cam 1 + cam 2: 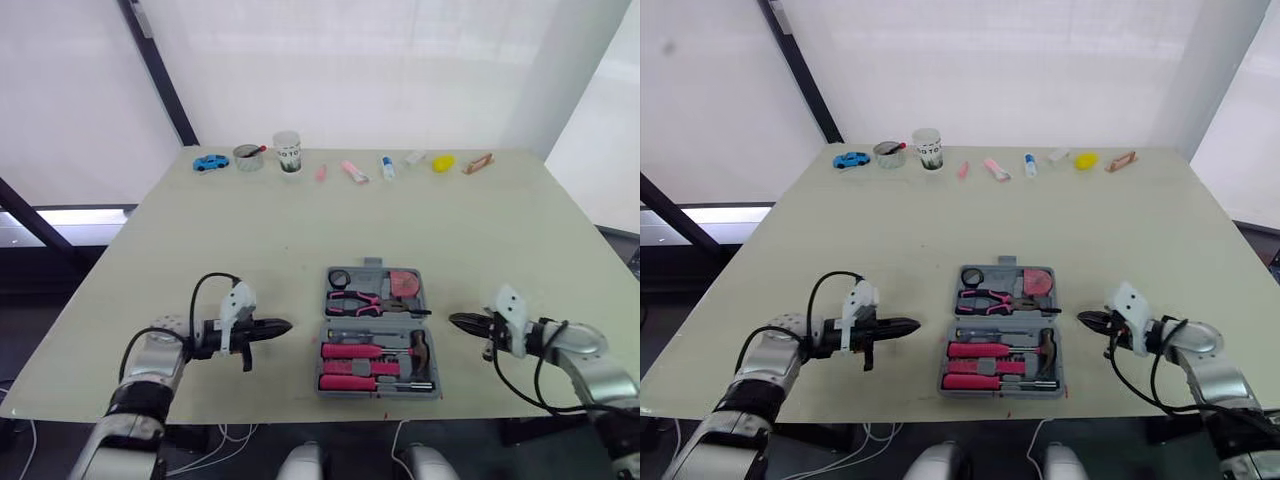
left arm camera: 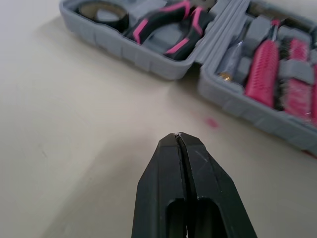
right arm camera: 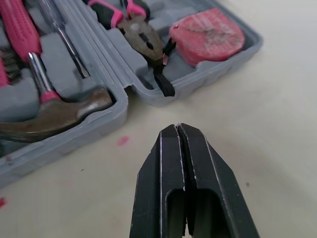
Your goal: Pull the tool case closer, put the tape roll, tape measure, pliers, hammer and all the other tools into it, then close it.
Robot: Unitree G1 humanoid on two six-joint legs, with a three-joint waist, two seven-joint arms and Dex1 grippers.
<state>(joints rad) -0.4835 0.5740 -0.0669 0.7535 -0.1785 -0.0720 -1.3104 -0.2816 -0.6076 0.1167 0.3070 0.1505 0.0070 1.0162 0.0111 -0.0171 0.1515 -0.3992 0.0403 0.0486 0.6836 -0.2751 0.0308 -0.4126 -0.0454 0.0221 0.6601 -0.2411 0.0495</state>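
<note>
The tool case (image 1: 376, 319) lies open and flat on the surface (image 1: 300, 230), close to the near edge and about midway between the two arms. Its far half holds the tape roll (image 1: 339, 277) at the left, the pliers (image 1: 355, 300) in the middle and the pink tape measure (image 1: 404, 285) at the right. Its near half holds the hammer (image 1: 419, 348), its head at the right, with a pink-handled screwdriver on its near side and a grey one on its far side. The left tool (image 1: 283, 325) is just left of the case and points right toward it, clenched on nothing. The right tool (image 1: 455, 320) is just right of the case and points left, likewise clenched and empty. Neither touches the case. Along the far edge stand small things, among them a blue toy car (image 1: 210, 162) and a cup (image 1: 288, 152).
</note>
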